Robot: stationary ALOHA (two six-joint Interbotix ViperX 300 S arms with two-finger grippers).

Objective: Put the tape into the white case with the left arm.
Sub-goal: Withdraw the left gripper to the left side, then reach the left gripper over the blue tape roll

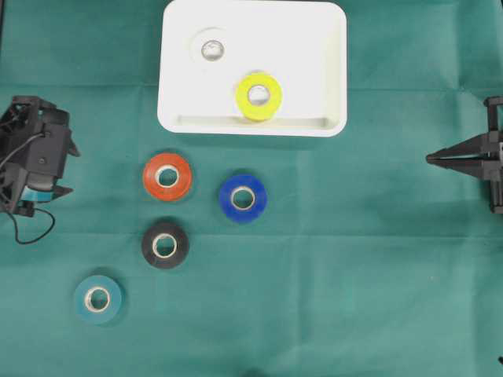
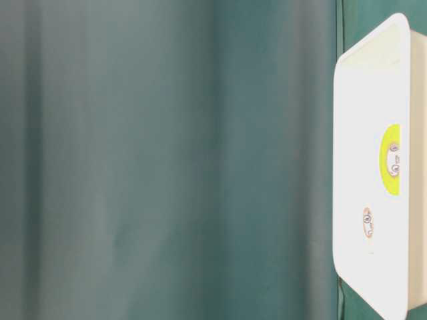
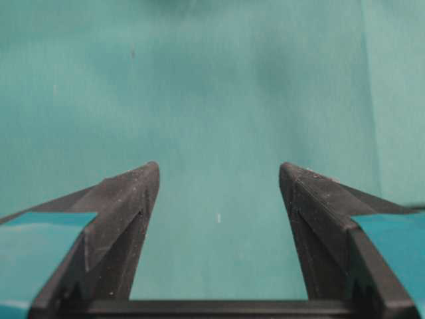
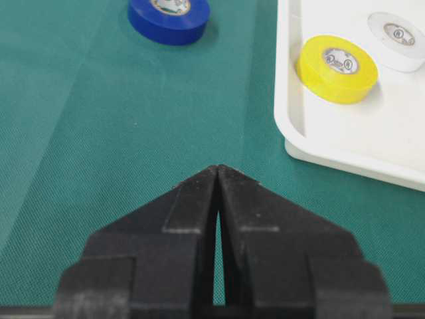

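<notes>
Green cloth (image 1: 354, 259) under all. Left gripper (image 3: 219, 176) angled down, fingers (image 3: 126, 206) apart w/ nothing btwn. Right gripper (image 4: 218, 174) level, tips touching, empty. Yellow tape (image 1: 258, 95) in white case (image 1: 330, 47), well beyond left fingertips.

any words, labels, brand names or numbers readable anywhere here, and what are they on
No text can be read in any view.
Yellow tape: printed core label, too small and blurred to read.
White tape: core label with dark marks, unreadable.
Blue tape: core label cut off at the frame edge, unreadable.
Red tape, black tape, teal tape: cores too small to tell.
White case: no markings seen.
</notes>
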